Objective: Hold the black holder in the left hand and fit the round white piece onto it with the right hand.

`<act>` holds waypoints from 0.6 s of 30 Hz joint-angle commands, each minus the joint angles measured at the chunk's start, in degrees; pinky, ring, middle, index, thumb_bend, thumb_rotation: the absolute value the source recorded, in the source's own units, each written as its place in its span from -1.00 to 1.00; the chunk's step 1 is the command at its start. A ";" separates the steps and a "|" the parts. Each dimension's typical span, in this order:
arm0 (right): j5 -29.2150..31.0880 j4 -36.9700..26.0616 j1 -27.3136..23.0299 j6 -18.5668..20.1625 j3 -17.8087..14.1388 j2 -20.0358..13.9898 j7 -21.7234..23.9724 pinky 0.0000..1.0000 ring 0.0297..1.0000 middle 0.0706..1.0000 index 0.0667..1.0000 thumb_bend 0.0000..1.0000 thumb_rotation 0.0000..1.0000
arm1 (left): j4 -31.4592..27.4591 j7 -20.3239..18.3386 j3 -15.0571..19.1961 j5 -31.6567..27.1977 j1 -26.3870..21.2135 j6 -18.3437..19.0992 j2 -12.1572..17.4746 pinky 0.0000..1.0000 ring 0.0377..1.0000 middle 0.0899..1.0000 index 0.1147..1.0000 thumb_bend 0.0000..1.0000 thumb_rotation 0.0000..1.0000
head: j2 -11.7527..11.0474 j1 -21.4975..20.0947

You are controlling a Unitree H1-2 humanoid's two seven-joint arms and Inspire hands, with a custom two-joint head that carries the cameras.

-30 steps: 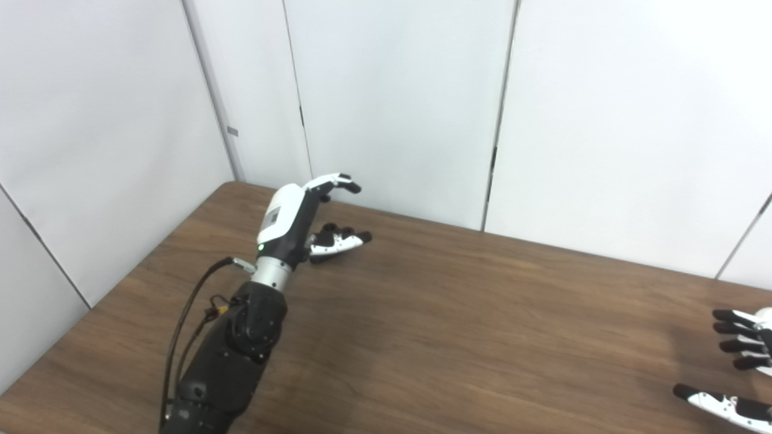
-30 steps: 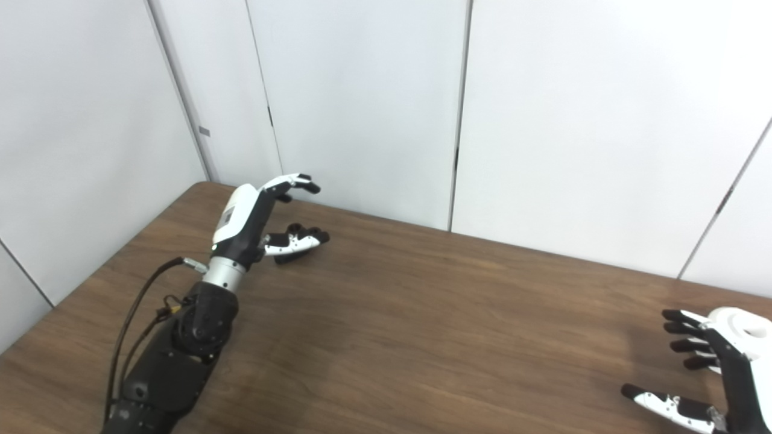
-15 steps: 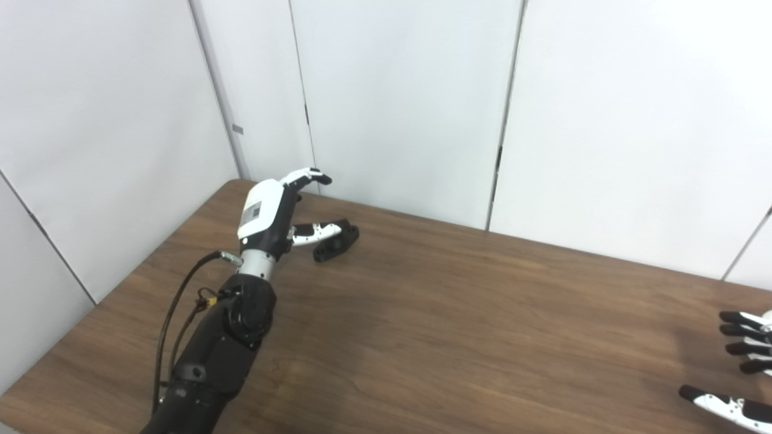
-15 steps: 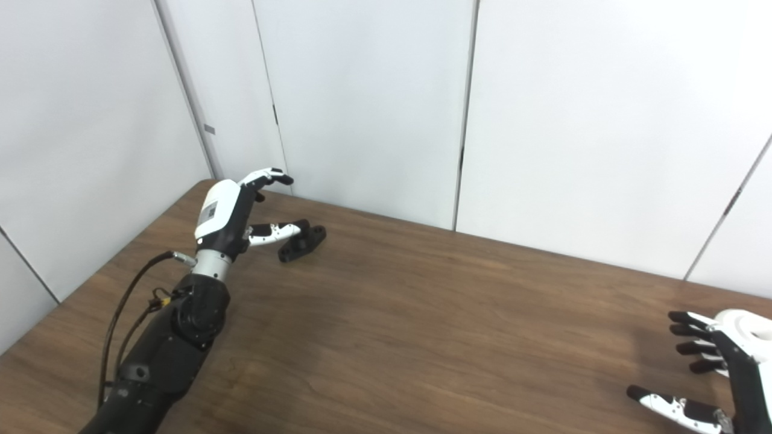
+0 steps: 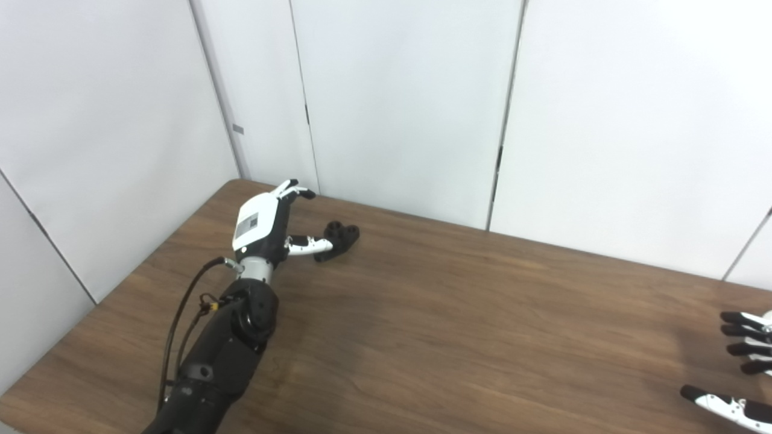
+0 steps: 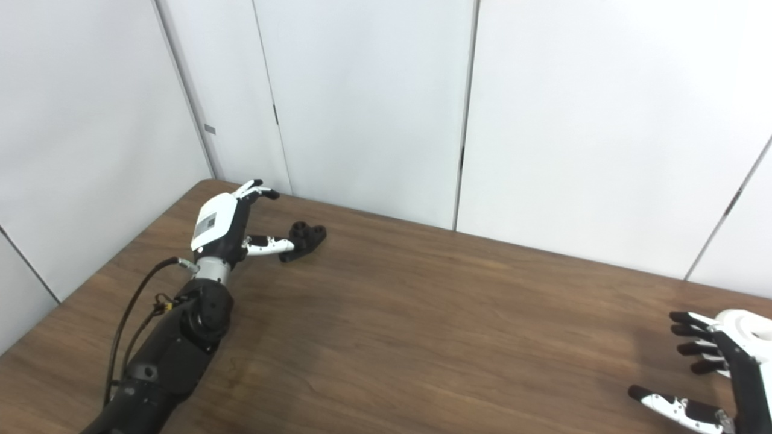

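Black holder (image 5: 336, 239) lying on tabletop (image 5: 458, 313), thumb tip of left hand (image 5: 265, 224) touching it, fingers spreading wide, gripping nothing. Round white piece (image 6: 746, 322) sitting just behind right hand (image 6: 721, 374), also spreading empty.

A brown wood-grain table (image 5: 458, 337) was spread across the lower half of the frame. Behind it, white wall panels (image 5: 398, 102) were set edge to edge, divided by thin dark vertical seams (image 5: 503, 114).
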 commanded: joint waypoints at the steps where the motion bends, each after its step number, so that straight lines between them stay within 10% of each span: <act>1: 0.49 -1.19 -1.75 -2.18 -0.56 -1.09 -0.91 -0.01 0.20 0.34 0.41 0.45 -1.00 | -0.86 -0.07 -0.13 0.24 -3.02 0.86 2.34 0.47 0.82 0.87 0.40 1.00 -0.39 | 0.11 -0.10; 18: 0.70 -1.41 -1.64 -1.86 -0.64 -1.71 -0.60 -0.06 0.18 0.33 0.41 0.42 -0.89 | 11.09 4.59 -4.42 0.14 -5.82 -0.09 1.66 0.52 0.84 0.84 0.42 1.00 -0.20 | 0.84 -0.07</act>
